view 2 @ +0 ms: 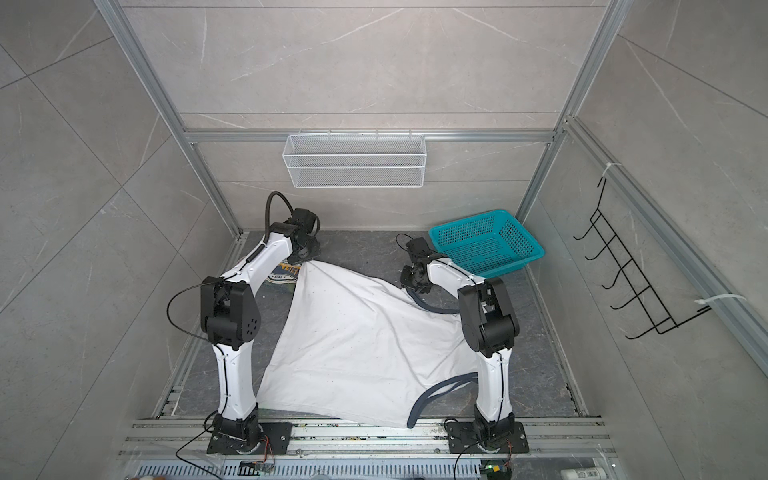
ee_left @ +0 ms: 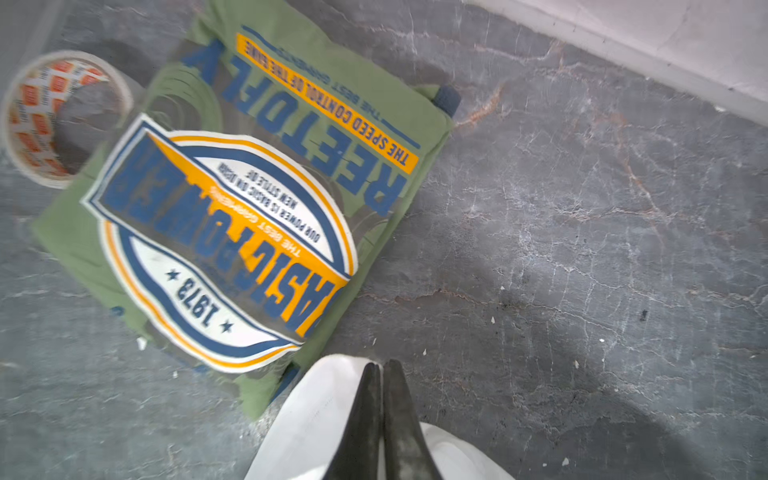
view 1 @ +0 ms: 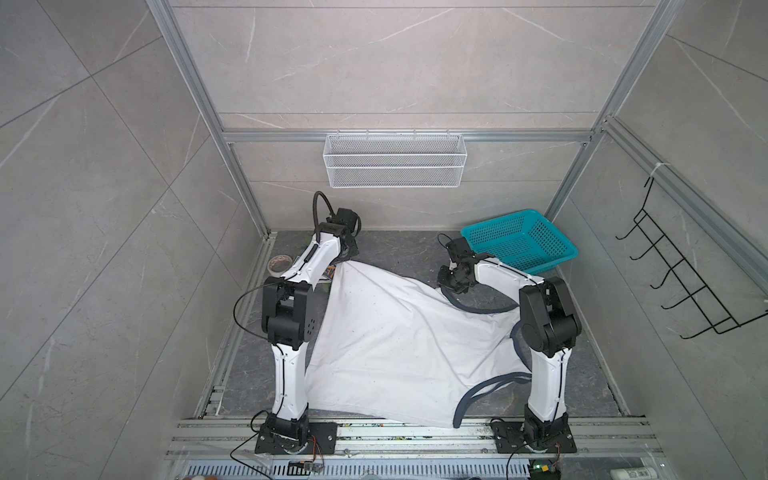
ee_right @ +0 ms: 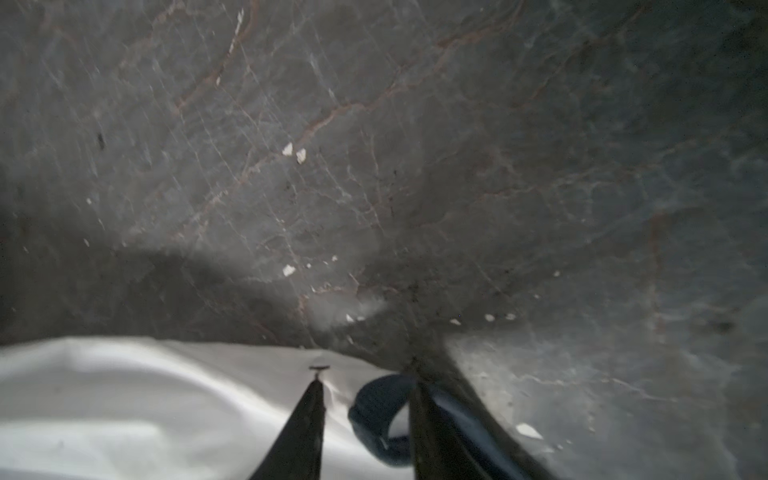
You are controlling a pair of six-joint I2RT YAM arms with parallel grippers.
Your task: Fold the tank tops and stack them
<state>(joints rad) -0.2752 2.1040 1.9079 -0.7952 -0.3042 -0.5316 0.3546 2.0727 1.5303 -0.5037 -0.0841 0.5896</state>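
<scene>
Both top views show the dark marbled table inside grey tiled walls. A white wire basket hangs on the back wall and a black hook rack on the right wall. A teal basket sits tilted in the far right corner, just behind the right arm. A roll of tape lies at the far left edge, half hidden by the left arm.

That left arm also covers nearly all of the olive tank top from above; only a sliver of its print shows. The right arm hides part of the white tank top's armhole.

The white tank top is the biggest thing on the table. It is spread across the middle between the two arm bases, and its near edge laps onto the front rail. Dark grey trim loops along its right side. Its far left corner is drawn up to a peak where the left gripper has its jaws pressed together on the cloth. The right gripper stands with its jaws apart astride a curl of that trim; I cannot tell whether they touch it.

The olive tank top, in the left wrist view, lies folded into a small rectangle with its navy and yellow print facing up. It is in the far left corner, just beside the roll of tape.
</scene>
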